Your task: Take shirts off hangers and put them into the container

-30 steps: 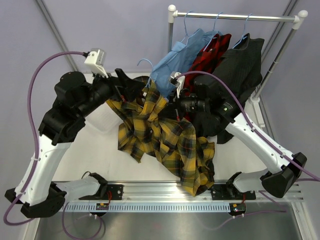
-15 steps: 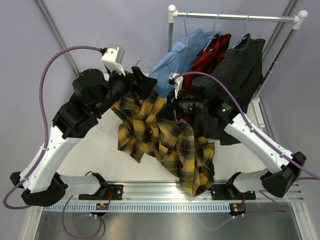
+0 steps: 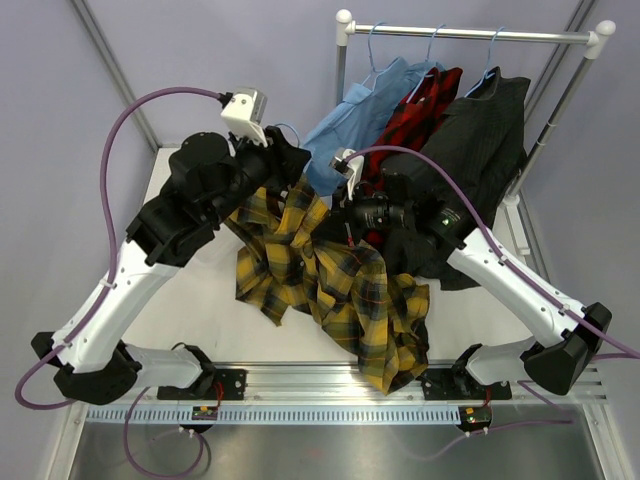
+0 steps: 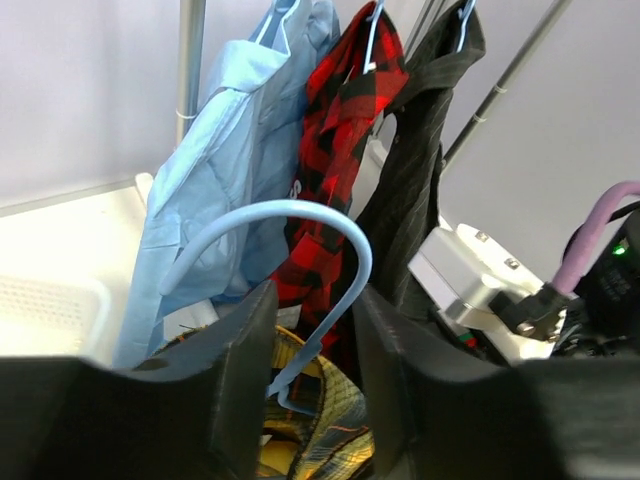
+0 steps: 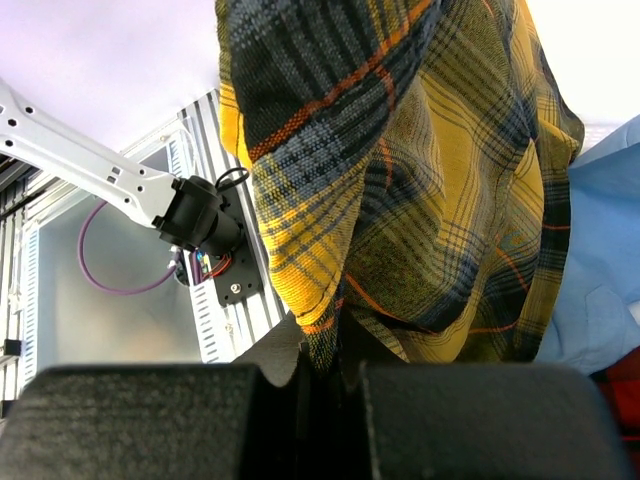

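Observation:
The yellow-and-black plaid shirt point(image 3: 320, 270) hangs in the air between both arms, draping down to the table. My right gripper point(image 3: 346, 213) is shut on a fold of it, seen close up point(image 5: 330, 375). Its pale-blue hanger point(image 4: 335, 240) sticks up from the collar. My left gripper point(image 4: 315, 335) straddles the hanger's neck, jaws partly closed with a gap still showing. From above, the left gripper point(image 3: 293, 160) sits at the shirt's top. A white container point(image 4: 45, 315) lies at the left, mostly hidden under the left arm in the top view.
The light blue shirt point(image 3: 352, 118), red plaid shirt point(image 3: 418, 108) and black shirt point(image 3: 490, 130) hang on hangers from the metal rail point(image 3: 470, 34) at the back right, close behind both grippers. The right arm's purple cable point(image 3: 440, 170) loops in front of them.
My left arm has swung right to the hanger's hook, and its jaws have narrowed from wide open around the neck. The right gripper keeps its hold, barely moved.

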{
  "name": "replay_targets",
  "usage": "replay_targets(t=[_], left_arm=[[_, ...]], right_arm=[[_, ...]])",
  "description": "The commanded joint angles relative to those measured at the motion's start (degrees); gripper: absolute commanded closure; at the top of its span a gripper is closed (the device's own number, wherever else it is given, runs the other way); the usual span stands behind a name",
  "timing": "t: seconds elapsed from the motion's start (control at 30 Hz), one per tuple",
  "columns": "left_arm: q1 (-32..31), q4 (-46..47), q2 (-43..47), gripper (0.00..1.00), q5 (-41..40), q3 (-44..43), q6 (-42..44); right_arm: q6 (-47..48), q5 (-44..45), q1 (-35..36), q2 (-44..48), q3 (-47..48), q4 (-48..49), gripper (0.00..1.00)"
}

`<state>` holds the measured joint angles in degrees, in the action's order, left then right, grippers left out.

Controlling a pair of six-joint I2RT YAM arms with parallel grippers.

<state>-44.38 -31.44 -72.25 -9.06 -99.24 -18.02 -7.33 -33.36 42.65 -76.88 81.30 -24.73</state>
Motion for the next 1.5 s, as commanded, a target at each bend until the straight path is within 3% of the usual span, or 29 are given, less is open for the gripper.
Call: replay_targets(t=[0.0,0.03,0.17,0.23,0.37,0.47,0.5,0.57,0.87,1.1,1.3,1.47], left_arm=[[-0.4,3.4,0.4,0.65,-1.4,0.6,0.2],[-0.4,3.4,0.4,0.69,-1.6,0.6,0.3],[-0.4,3.4,0.5,1.00,-3.8,-0.2,2.0],[-0.4,3.4,0.8,1.00,-6.5,-0.5,3.0],[-0.4,3.4,1.1,1.00,-9.5,-0.6,3.3],[-0.4,3.3,0.7,1.00,-11.0,-0.7,3.0],[-0.4,3.3,0.6,1.00,-11.4,-0.7,2.9],[-0.4,3.1,-0.1,1.00,-13.7,-0.8,2.3],[-0.4,2.9,-6.3,1.00,-20.6,-5.2,1.5],[-0.4,2.9,-8.3,1.00,-22.8,-6.6,1.5],[-0.4,2.8,-8.5,1.00,-22.9,-6.3,1.1],[-0.4,2.8,-7.6,1.00,-22.4,-5.4,0.5]], right_arm=[[0.8,0.9,0.9,1.8,1.2,2.6,1.00],[0.8,0.8,0.9,1.6,1.6,2.4,1.00],[1.0,0.6,0.9,1.4,2.0,1.8,1.00],[0.8,1.1,0.9,1.9,2.1,1.5,0.97],[0.0,5.9,0.9,4.7,3.1,0.2,0.47],[1.0,12.3,1.2,7.5,4.2,-0.8,0.27],[1.3,14.3,1.4,8.2,4.7,-1.4,0.11],[2.1,18.6,1.6,9.4,6.8,-3.3,0.02],[-0.8,41.0,7.7,5.8,8.8,-3.0,0.01],[-1.4,42.8,12.1,1.5,12.4,-2.5,0.01],[-7.5,54.4,19.1,-3.8,12.0,-3.5,0.07],[-14.9,62.5,20.5,-6.3,10.1,-3.5,0.11]])
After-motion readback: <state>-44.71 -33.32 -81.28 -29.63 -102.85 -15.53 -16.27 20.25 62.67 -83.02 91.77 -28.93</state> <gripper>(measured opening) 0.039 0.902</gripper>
